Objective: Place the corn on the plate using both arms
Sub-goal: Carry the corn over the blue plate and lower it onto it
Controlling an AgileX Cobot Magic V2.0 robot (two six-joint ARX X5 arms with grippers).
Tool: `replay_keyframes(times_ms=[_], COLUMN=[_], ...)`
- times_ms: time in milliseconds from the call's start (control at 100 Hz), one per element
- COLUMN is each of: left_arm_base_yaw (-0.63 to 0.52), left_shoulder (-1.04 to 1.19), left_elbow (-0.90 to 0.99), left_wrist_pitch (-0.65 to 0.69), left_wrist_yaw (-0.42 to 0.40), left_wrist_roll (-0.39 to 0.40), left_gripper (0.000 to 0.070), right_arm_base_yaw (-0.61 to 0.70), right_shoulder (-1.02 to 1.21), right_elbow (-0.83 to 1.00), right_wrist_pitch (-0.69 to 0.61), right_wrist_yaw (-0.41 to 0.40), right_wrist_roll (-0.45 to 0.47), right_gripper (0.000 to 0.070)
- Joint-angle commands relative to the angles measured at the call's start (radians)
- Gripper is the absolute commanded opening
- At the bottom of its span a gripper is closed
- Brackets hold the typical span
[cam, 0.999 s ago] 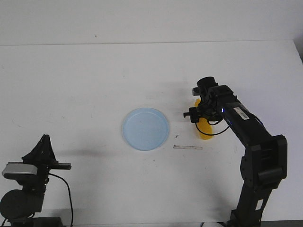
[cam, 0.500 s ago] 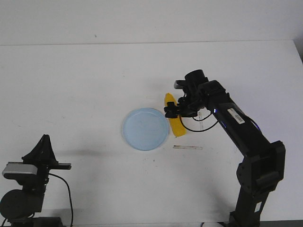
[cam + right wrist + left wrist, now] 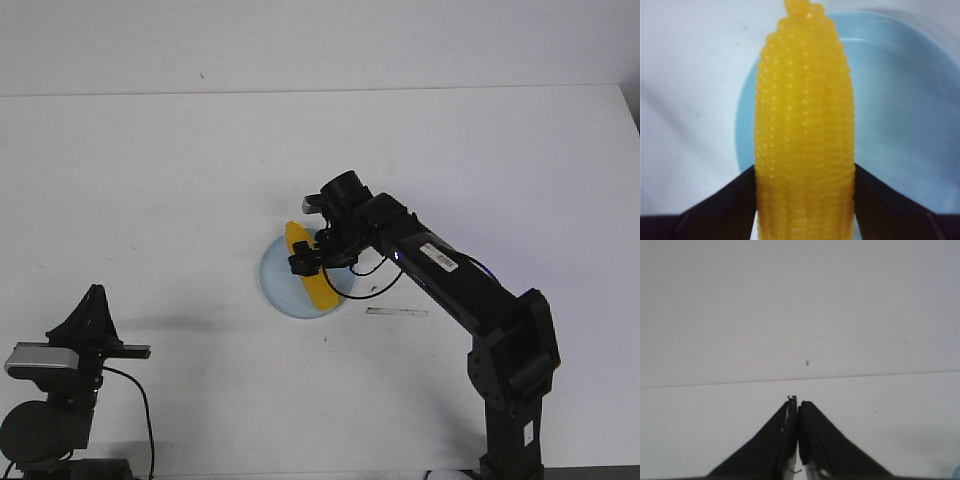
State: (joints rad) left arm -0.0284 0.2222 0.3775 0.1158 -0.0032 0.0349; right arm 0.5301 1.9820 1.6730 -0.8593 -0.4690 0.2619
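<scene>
The yellow corn (image 3: 306, 265) is held over the pale blue plate (image 3: 280, 285) near the table's middle, its tapered end pointing away. My right gripper (image 3: 318, 258) is shut around the corn's middle. In the right wrist view the corn (image 3: 805, 130) fills the centre between the two black fingers (image 3: 720, 205), with the plate (image 3: 900, 115) beneath it. I cannot tell whether the corn touches the plate. My left gripper (image 3: 797, 405) is shut and empty, parked at the front left (image 3: 95, 300), far from the plate.
A small thin strip (image 3: 396, 312) lies on the white table just right of the plate. The table's far edge (image 3: 320, 92) runs across the back. The right arm (image 3: 450, 280) stretches from the front right over the table.
My right gripper has carried the corn leftward from the table right of the plate to above the plate. The left arm has not moved.
</scene>
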Motion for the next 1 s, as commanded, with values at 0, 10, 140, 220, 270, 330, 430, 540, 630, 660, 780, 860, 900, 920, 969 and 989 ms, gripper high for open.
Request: replay_keyframes(times_ms=[0,10,140,220,270,330,430,540,630,660,780,860,900,920,969,989], left_arm_base_yaw=[0.001,0.001,0.001,0.001,0.001,0.001,0.001,0.001,0.001,0.001,0.001,0.001,0.001,0.001,0.001,0.001], left_shoulder=[-0.002,-0.002,-0.002,-0.002,-0.002,-0.002,-0.002,-0.002,-0.002,-0.002,-0.002,-0.002,-0.002,-0.002,-0.002,-0.002], left_elbow=[0.008,0.008,0.008,0.008,0.008,0.008,0.008,0.008,0.008,0.008,0.008,0.008,0.008,0.008,0.008,0.008], left_wrist_pitch=[0.012,0.012,0.012,0.012,0.012,0.012,0.012,0.012,0.012,0.012,0.012,0.012,0.012,0.012,0.012,0.012], left_wrist_yaw=[-0.001,-0.002,-0.002,-0.002,-0.002,-0.002,-0.002,-0.002,-0.002,-0.002,-0.002,-0.002,-0.002,-0.002,-0.002,-0.002], left_wrist_roll=[0.005,0.005,0.005,0.005,0.005,0.005,0.005,0.005,0.005,0.005,0.005,0.005,0.005,0.005,0.005,0.005], left_gripper=[0.0001,0.0001,0.0001,0.0001,0.0001,0.0001,0.0001,0.0001,0.0001,0.0001,0.0001,0.0001,0.0001,0.0001,0.0001,0.0001], right_arm_base_yaw=[0.007,0.008,0.014,0.014,0.014,0.014,0.014,0.018,0.020,0.019,0.012,0.011,0.011,0.011,0.008,0.006], right_shoulder=[0.041,0.043,0.060,0.068,0.072,0.082,0.084,0.084,0.080,0.079,0.067,0.054,0.046,0.042,0.028,0.022], right_elbow=[0.015,0.015,0.015,0.015,0.015,0.015,0.015,0.015,0.018,0.018,0.018,0.018,0.018,0.018,0.018,0.018], right_wrist_pitch=[0.011,0.011,0.009,0.006,0.003,0.003,-0.001,0.011,0.015,0.018,0.018,0.024,0.029,0.030,0.036,0.038], right_wrist_yaw=[-0.002,-0.002,0.010,0.027,0.033,0.032,0.032,0.032,0.031,0.031,0.031,0.032,0.032,0.033,0.033,0.034], right_wrist_roll=[0.036,0.037,0.037,0.037,0.037,0.037,0.037,0.037,0.037,0.037,0.036,0.027,0.026,0.024,0.019,0.018], right_gripper=[0.0306,0.0306,0.0357,0.0411,0.0411,0.0411,0.0420,0.0440,0.0493,0.0509,0.0516,0.0516,0.0516,0.0515,0.0515,0.0515])
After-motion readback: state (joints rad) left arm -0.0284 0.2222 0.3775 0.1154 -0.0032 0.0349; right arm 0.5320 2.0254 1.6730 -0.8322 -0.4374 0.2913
